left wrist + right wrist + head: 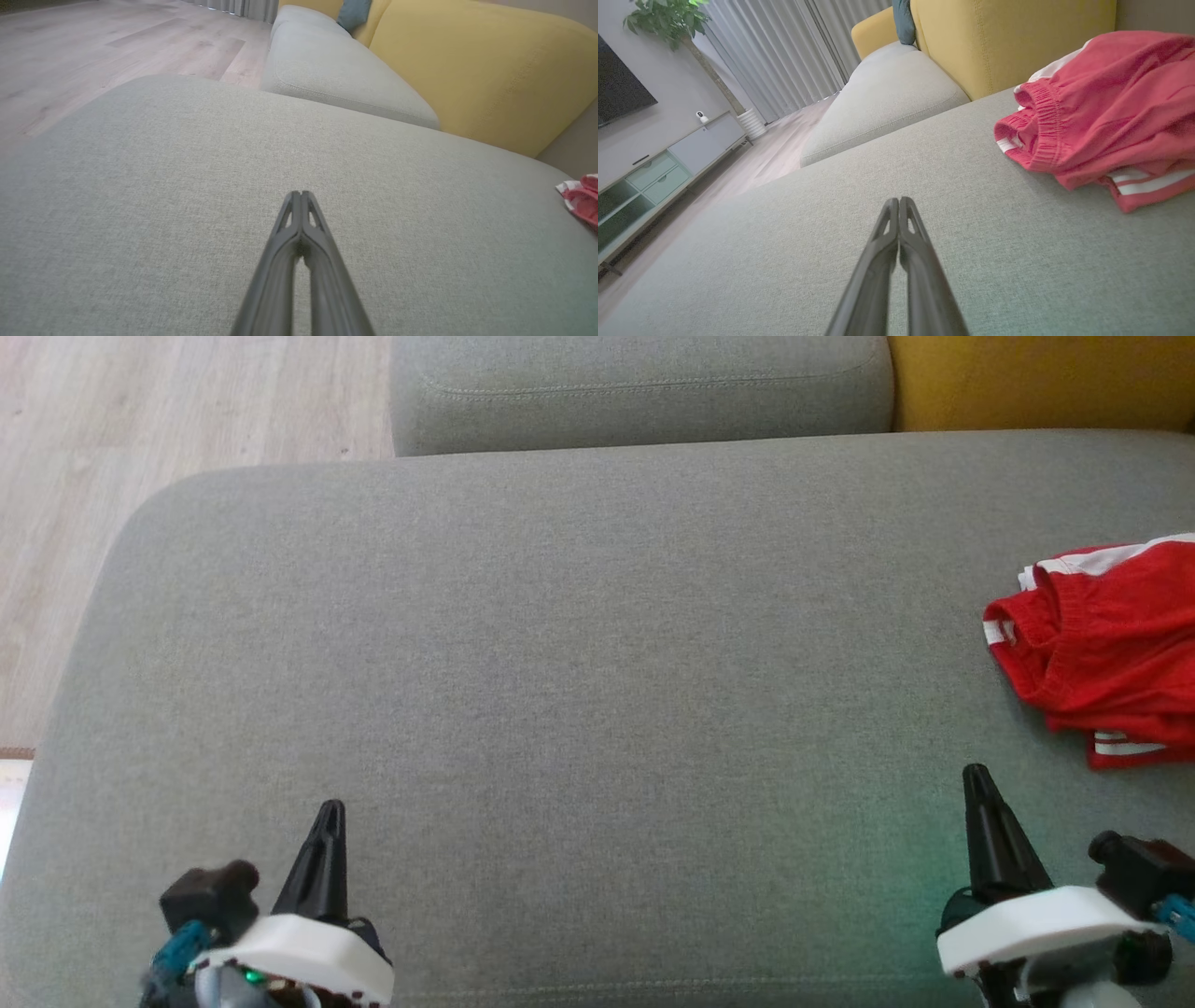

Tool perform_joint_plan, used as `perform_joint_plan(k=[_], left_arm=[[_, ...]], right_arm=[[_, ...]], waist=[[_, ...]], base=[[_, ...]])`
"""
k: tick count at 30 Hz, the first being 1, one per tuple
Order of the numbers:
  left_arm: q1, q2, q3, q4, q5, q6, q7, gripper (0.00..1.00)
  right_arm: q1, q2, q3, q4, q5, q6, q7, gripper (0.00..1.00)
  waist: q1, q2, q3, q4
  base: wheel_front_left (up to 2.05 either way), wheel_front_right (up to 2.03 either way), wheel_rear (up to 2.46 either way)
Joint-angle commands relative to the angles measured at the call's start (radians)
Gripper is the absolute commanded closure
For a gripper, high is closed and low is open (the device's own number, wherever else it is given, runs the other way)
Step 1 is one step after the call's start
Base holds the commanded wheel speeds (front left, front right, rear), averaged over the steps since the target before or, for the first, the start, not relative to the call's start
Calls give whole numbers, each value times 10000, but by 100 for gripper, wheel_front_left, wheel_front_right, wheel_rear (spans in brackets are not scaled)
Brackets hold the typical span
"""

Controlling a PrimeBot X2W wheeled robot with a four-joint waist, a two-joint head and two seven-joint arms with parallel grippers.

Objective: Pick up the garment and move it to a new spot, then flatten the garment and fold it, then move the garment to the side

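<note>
The garment [1111, 644] is a pair of red shorts with white stripes, crumpled at the right edge of the grey cushion [560, 663]. It also shows in the right wrist view as the garment [1106, 112], and a corner of the garment [584, 198] peeks in at the far right of the left wrist view. My left gripper [329, 814] is shut with nothing in it, low at the near left of the cushion. My right gripper [976, 777] is shut too and holds nothing, a short way in front of the shorts. Fingertips meet in both wrist views, left gripper [301, 193] and right gripper [899, 200].
A second grey seat cushion [644, 387] lies beyond the big one, with a yellow backrest [1036, 378] to its right. Wooden floor [140, 420] runs along the left. The right wrist view shows a low cabinet [658, 172], curtains [784, 56] and a potted plant [668, 21].
</note>
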Motion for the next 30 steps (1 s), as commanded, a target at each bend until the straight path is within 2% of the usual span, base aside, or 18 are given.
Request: perform_joint_plan(k=[1,30], left_arm=[[-551,28,180,-270,-271,-49,36,100],[-900,-122,896,-71,-3689,-496,804,100]], right_arm=[[-451,-124,-28,-285,299,-1,17,100],[-873,-221,-144,85,3720,-3,328,100]], waist=[[0,0,-2,0],[0,0,-57,-3]], base=[[0,0,0],[0,0,0]])
